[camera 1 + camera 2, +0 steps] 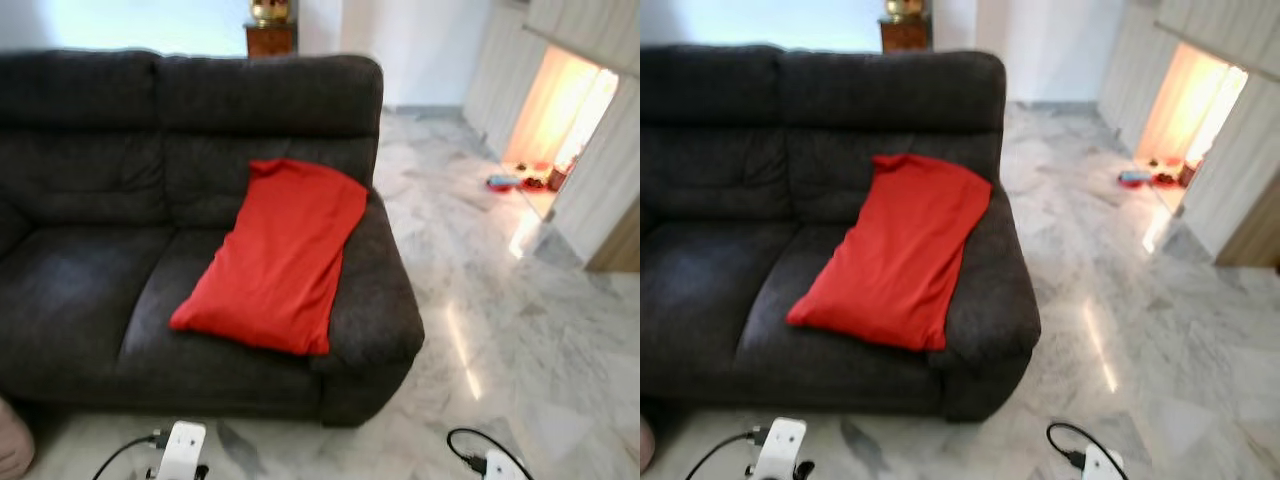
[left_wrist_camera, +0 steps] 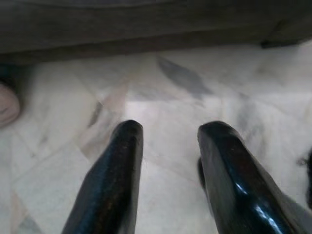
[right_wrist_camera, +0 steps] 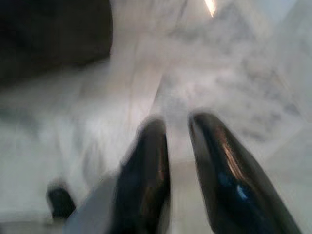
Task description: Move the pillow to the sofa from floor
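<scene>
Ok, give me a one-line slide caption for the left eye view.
Red pillow lying slanted on the dark grey sofa, leaning against its backrest beside the right armrest.

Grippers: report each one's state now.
Left gripper: open, holding nothing, above the marble floor.
Right gripper: open, holding nothing.

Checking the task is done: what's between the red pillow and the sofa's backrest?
Nothing. In the left eye view, the red pillow leans directly against the sofa backrest.
</scene>
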`<state>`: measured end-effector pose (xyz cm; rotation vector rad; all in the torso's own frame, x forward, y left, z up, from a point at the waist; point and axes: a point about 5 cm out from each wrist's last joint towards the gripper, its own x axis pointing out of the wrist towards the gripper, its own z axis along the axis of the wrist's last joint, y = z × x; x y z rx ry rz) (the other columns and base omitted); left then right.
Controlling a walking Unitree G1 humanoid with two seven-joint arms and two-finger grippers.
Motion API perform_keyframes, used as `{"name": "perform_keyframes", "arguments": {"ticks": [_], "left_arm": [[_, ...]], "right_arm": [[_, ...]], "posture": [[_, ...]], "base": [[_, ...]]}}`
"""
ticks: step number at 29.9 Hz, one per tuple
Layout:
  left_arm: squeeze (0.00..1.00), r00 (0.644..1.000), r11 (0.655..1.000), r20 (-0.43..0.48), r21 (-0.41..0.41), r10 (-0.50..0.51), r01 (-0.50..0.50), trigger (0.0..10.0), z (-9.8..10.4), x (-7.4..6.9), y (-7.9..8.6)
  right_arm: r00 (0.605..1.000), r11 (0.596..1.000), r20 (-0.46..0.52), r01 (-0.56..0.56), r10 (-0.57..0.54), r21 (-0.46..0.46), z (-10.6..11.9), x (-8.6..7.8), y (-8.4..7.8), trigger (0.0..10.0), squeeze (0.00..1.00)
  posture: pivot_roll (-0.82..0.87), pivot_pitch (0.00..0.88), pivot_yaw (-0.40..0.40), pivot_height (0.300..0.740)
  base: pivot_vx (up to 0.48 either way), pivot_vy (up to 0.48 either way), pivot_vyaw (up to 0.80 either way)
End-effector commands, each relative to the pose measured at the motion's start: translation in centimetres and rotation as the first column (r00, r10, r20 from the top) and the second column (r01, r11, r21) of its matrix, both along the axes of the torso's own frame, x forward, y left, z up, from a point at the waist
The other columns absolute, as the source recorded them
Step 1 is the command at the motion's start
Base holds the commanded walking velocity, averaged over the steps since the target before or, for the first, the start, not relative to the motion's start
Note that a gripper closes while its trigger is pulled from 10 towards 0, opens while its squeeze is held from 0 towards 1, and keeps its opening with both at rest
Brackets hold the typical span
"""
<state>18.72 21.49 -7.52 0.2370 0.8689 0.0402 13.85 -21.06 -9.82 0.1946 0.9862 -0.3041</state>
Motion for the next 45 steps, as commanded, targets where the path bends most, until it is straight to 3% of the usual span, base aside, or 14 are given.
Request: {"name": "perform_keyframes", "arguments": {"ticks": [1,45], "left_arm": [[0.0,0.999,1.0,-0.032,0.004,0.012,-0.012,10.0,-0.32,-0.63,0.27],[0.0,0.998,1.0,-0.063,0.004,0.021,-0.02,10.0,-0.74,-1.39,0.16]], "right_arm": [[1.0,1.0,0.015,-0.003,0.003,0.005,0.16,0.51,0.15,10.0,0.0],[1.0,1.0,0.017,-0.017,0.017,0.015,0.17,0.56,0.21,10.0,0.0]], "posture": [[0.0,0.0,-0.03,0.74],[0.01,0.0,-0.032,0.74]], "base": [[0.0,0.334,0.0],[0.0,0.361,0.0]]}}
